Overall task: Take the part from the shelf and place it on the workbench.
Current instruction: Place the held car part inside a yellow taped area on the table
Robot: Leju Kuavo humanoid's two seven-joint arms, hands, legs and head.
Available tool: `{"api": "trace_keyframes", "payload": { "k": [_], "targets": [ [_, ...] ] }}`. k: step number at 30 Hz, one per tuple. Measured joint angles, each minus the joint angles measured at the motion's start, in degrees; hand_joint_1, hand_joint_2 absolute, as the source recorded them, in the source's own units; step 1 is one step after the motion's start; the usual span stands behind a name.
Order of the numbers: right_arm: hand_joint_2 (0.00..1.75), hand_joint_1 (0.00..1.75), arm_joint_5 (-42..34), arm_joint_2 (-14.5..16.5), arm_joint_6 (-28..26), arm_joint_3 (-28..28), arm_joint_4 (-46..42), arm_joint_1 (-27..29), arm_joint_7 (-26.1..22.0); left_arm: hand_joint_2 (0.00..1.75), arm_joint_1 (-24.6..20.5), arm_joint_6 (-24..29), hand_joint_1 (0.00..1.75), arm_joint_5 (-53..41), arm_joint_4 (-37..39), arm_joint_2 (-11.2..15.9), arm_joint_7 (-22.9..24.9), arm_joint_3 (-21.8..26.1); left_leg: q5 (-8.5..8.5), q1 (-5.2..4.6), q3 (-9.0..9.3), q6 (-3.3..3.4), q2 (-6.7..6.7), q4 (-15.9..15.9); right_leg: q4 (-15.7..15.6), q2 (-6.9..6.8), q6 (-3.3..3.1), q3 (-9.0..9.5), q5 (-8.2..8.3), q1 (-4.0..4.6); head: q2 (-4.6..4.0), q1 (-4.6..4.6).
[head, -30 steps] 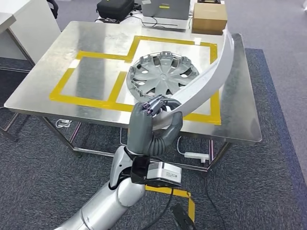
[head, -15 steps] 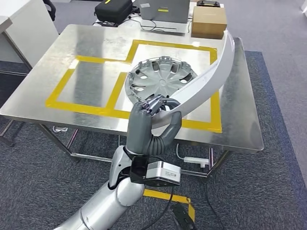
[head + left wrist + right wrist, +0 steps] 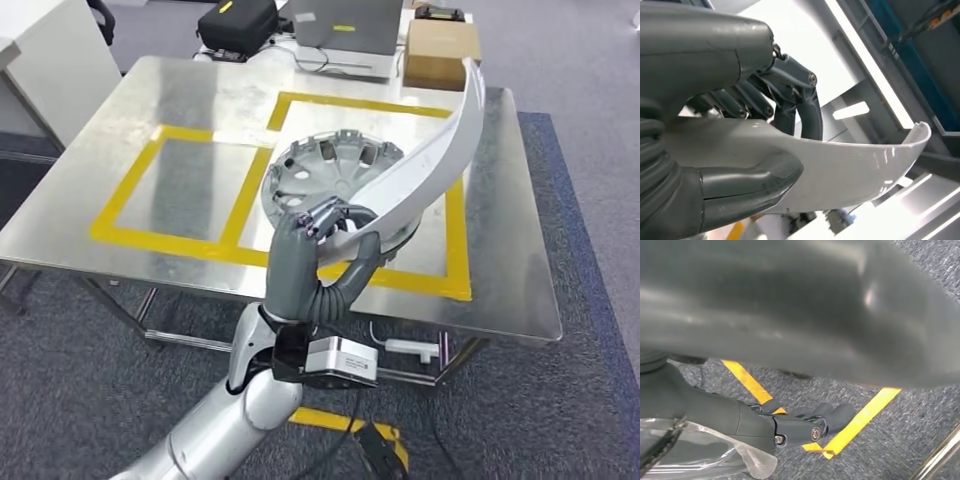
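- White curved plastic trim part (image 3: 423, 170) arcs from the centre of the head view toward the upper right, above the steel workbench (image 3: 189, 90).
- Left hand (image 3: 302, 265) grips its lower end, fingers (image 3: 806, 100) and thumb wrapped round it.
- Right hand (image 3: 753, 422) hangs over grey carpet (image 3: 874, 460); its grasp cannot be told.
- Silver hubcap (image 3: 332, 165) lies inside yellow tape squares (image 3: 181, 245).

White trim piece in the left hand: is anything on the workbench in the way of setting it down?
Yes. A silver hubcap already lies in the right-hand yellow-taped square, under the white trim piece held by the left hand. The left-hand square looks free.
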Motion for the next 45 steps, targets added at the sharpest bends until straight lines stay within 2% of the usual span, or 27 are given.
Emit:
{"api": "trace_keyframes", "payload": {
  "k": [3, 7, 8, 9, 11, 13, 15, 18, 19, 21, 22, 23, 24, 25, 26, 28, 29, 32, 33, 35, 37, 38, 39, 40, 42, 43, 45],
  "targets": [
    [0.00, 0.00, 0.00, 0.01, 0.00, 0.01, 0.00, 0.06, 0.00, 1.75, -0.02, 0.03, 1.75, -0.01, 0.01, 0.01, 0.00, -0.01, -0.61, 0.08, -1.14, -0.77, 0.10, 3.04, -0.39, 0.10, -0.98, 1.23, 0.27, -0.28, 0.00, -0.13],
    [0.00, 0.00, 0.00, 0.01, 0.00, 0.00, 0.00, -0.06, 0.00, 1.75, 0.00, 0.04, 1.75, -0.01, 0.01, 0.11, -0.01, 0.06, -6.00, 0.53, -8.23, -1.79, 0.14, 15.16, -0.56, 0.10, -1.64, 2.37, -0.64, -0.38, 0.00, -0.27],
    [0.00, 0.00, 0.00, 0.00, 0.00, -0.01, 0.00, -0.03, 0.01, 1.75, 0.00, 0.04, 1.75, 0.00, 0.01, 0.14, -0.01, 0.07, -5.93, 0.61, -9.34, -1.88, 0.14, 16.12, -0.55, 0.15, -1.65, 2.62, -0.87, -0.37, 0.00, -0.28],
    [0.00, 0.00, 0.00, -0.01, 0.00, -0.01, 0.00, -0.02, 0.01, 1.75, 0.00, 0.04, 1.75, 0.00, 0.01, 0.16, -0.01, 0.07, -4.55, 0.66, -9.47, -1.88, 0.15, 15.02, -0.54, 0.22, -1.62, 2.92, -1.11, -0.37, 0.00, -0.28],
    [0.00, 0.00, 0.00, 0.00, 0.00, 0.00, 0.00, -0.03, 0.01, 1.75, -0.01, 0.04, 1.75, 0.00, 0.01, 0.15, -0.01, 0.06, 0.70, 0.69, -7.31, -1.63, 0.16, 7.97, -0.54, 0.35, -1.46, 3.72, -1.62, -0.37, 0.00, -0.29],
    [0.00, 0.00, 0.00, 0.01, 0.00, 0.01, 0.00, -0.08, 0.00, 1.75, 0.00, 0.04, 1.75, 0.02, 0.01, 0.16, -0.01, 0.06, 3.16, 0.42, -5.21, -1.17, 0.21, 2.10, -0.53, 0.38, -1.08, 4.20, -2.03, -0.32, 0.00, -0.29],
    [0.00, 0.00, 0.00, 0.02, -0.01, 0.01, 0.00, -0.10, 0.01, 1.75, 0.03, 0.04, 1.75, 0.08, 0.01, 0.14, -0.01, 0.08, 3.15, 0.06, -4.76, -0.61, 0.21, 0.80, -0.62, 0.29, -0.40, 4.32, -2.31, -0.33, 0.00, -0.28],
    [0.00, 0.00, 0.00, 0.02, 0.00, 0.02, 0.00, -0.17, -0.01, 1.75, 0.03, 0.04, 1.75, 0.05, -0.01, 0.02, -0.01, 0.06, 4.12, 0.25, -4.25, 0.39, 0.21, -0.13, 0.16, 0.20, 0.58, 3.91, -3.36, -0.41, 0.00, -0.27],
    [0.00, 0.00, 0.00, 0.02, 0.00, 0.02, 0.00, -0.21, -0.02, 1.75, 0.02, 0.02, 1.75, 0.02, -0.01, -0.01, -0.01, 0.03, 4.25, 0.36, -4.08, 0.68, 0.24, -0.43, 2.17, 0.20, 0.78, 2.89, -4.59, -0.43, 0.00, -0.21],
    [0.00, 0.00, 0.01, 0.01, 0.00, 0.02, 0.00, -0.15, -0.01, 1.75, 0.02, 0.00, 1.75, 0.00, -0.01, -0.02, -0.01, 0.01, 4.19, 0.31, -4.02, 1.01, 0.27, -0.52, 9.46, 0.20, 1.08, -0.85, -7.95, -0.51, 0.00, -0.15],
    [0.00, 0.00, 0.00, 0.00, 0.00, 0.01, 0.00, -0.08, 0.00, 1.75, 0.03, -0.01, 1.75, 0.00, 0.00, -0.02, -0.01, 0.01, 4.13, 0.24, -4.03, 1.11, 0.26, -0.50, 13.13, 0.21, 1.21, -2.85, -9.16, -0.53, 0.00, -0.15],
    [0.00, 0.00, 0.00, -0.01, 0.00, -0.01, 0.00, 0.01, 0.01, 1.75, 0.03, -0.01, 1.75, 0.00, 0.01, -0.01, -0.01, 0.02, 4.07, 0.18, -4.01, 1.16, 0.25, -0.48, 15.24, 0.20, 1.30, -4.17, -9.41, -0.54, 0.00, -0.17],
    [0.00, 0.00, 0.00, -0.01, 0.00, -0.01, 0.00, 0.05, 0.01, 1.75, 0.03, -0.01, 1.75, 0.00, 0.01, -0.01, -0.01, 0.02, 4.01, 0.15, -3.97, 1.19, 0.21, -0.45, 15.09, 0.20, 1.33, -4.40, -8.50, -0.54, 0.00, -0.15],
    [0.00, 0.00, 0.00, -0.01, 0.00, -0.01, 0.00, 0.06, 0.01, 1.75, 0.02, -0.01, 1.75, 0.00, 0.01, -0.01, -0.01, 0.01, 3.94, 0.13, -3.87, 1.16, 0.17, -0.43, 12.55, 0.19, 1.27, -3.44, -6.61, -0.54, 0.00, -0.16],
    [0.00, 0.00, 0.00, -0.01, 0.00, -0.01, 0.00, 0.02, 0.01, 1.75, 0.02, -0.01, 1.75, 0.00, 0.01, -0.01, -0.01, 0.01, 3.84, 0.13, -3.76, 1.05, 0.12, -0.39, 8.46, 0.18, 1.16, -1.61, -4.31, -0.54, 0.00, -0.15],
    [0.00, 0.00, 0.00, -0.01, 0.00, -0.01, 0.00, -0.14, 0.00, 1.75, 0.01, -0.01, 1.75, 0.00, 0.01, -0.02, -0.01, 0.00, 3.59, -0.08, -3.72, 0.66, 0.06, -0.19, 1.31, 0.19, 0.82, 2.02, -1.65, -0.41, 0.00, -0.19],
    [0.00, 0.00, 0.00, -0.01, 0.00, -0.01, 0.00, -0.18, -0.01, 1.75, 0.01, -0.02, 1.75, 0.00, 0.01, -0.01, -0.01, 0.00, 3.54, -0.16, -3.78, 0.43, 0.06, -0.11, -0.36, 0.24, 0.61, 2.95, -1.34, -0.32, 0.00, -0.21],
    [0.00, 0.00, 0.00, 0.01, 0.00, -0.01, 0.00, -0.09, 0.00, 1.75, 0.00, -0.02, 1.75, -0.01, 0.01, -0.01, -0.01, 0.01, 3.34, -0.09, -3.86, -0.29, 0.09, 0.11, -0.99, 0.37, -0.20, 3.34, -1.29, -0.25, 0.00, -0.24],
    [0.00, 0.00, 0.00, 0.02, 0.00, 0.00, 0.00, -0.10, 0.00, 1.75, -0.01, -0.01, 1.75, -0.01, 0.00, 0.00, -0.01, 0.01, 2.71, -0.04, -4.11, -0.59, 0.11, 0.85, -1.14, 0.34, -0.53, 3.45, -1.18, -0.35, 0.00, -0.31],
    [0.00, 0.00, 0.00, 0.04, 0.00, 0.01, 0.00, -0.18, -0.01, 1.75, -0.01, 0.01, 1.75, -0.01, -0.01, 0.04, -0.01, 0.02, -0.21, 0.18, -6.09, -1.24, 0.15, 5.58, -1.36, 0.20, -1.09, 3.65, -1.07, -0.55, 0.00, -0.47],
    [0.00, 0.00, 0.00, 0.03, 0.00, 0.00, 0.00, -0.15, -0.01, 1.75, 0.03, 0.02, 1.75, 0.01, -0.01, 0.13, -0.01, 0.06, -3.71, 0.51, -9.60, -1.74, 0.18, 13.34, -1.34, 0.11, -1.29, 3.65, -1.13, -0.55, 0.00, -0.53],
    [0.00, 0.00, 0.00, 0.02, 0.00, -0.01, 0.00, -0.10, -0.01, 1.75, 0.05, 0.02, 1.75, 0.04, 0.00, 0.17, -0.01, 0.09, -4.46, 0.68, -10.83, -1.90, 0.18, 16.00, -1.33, 0.09, -1.30, 3.66, -1.14, -0.54, 0.00, -0.52],
    [0.00, 0.00, 0.00, 0.02, 0.00, -0.01, 0.00, -0.07, -0.01, 1.75, 0.07, 0.02, 1.75, 0.07, 0.01, 0.20, -0.01, 0.10, -4.05, 0.83, -11.10, -2.01, 0.19, 16.56, -1.32, 0.11, -1.29, 3.68, -1.15, -0.54, 0.00, -0.53],
    [0.00, 0.00, 0.00, 0.02, 0.00, -0.01, 0.00, -0.06, -0.01, 1.75, 0.07, 0.02, 1.75, 0.10, 0.01, 0.20, -0.01, 0.10, -2.58, 0.99, -10.24, -2.05, 0.21, 14.74, -1.31, 0.15, -1.24, 3.74, -1.18, -0.55, 0.00, -0.54],
    [0.00, 0.00, 0.00, 0.02, 0.00, 0.01, 0.00, -0.08, -0.01, 1.75, 0.05, 0.02, 1.75, 0.10, 0.01, 0.19, -0.01, 0.09, 1.29, 1.19, -6.42, -2.01, 0.26, 6.91, -1.27, 0.26, -0.99, 3.97, -1.33, -0.52, 0.00, -0.53],
    [0.00, 0.00, 0.00, 0.02, 0.00, 0.01, 0.00, -0.10, -0.01, 1.75, 0.05, 0.02, 1.75, 0.07, 0.01, 0.18, -0.01, 0.08, 2.46, 1.19, -4.78, -1.89, 0.25, 3.46, -1.18, 0.30, -0.74, 3.99, -1.44, -0.44, 0.00, -0.51],
    [0.00, 0.00, 0.00, 0.02, 0.00, 0.01, 0.00, -0.14, -0.01, 1.75, 0.06, 0.01, 1.75, 0.01, 0.01, 0.17, -0.01, 0.08, 2.90, 0.97, -3.46, -1.50, 0.17, 0.45, -1.14, 0.29, -0.08, 3.90, -1.51, -0.36, 0.00, -0.46]
  ]
}}
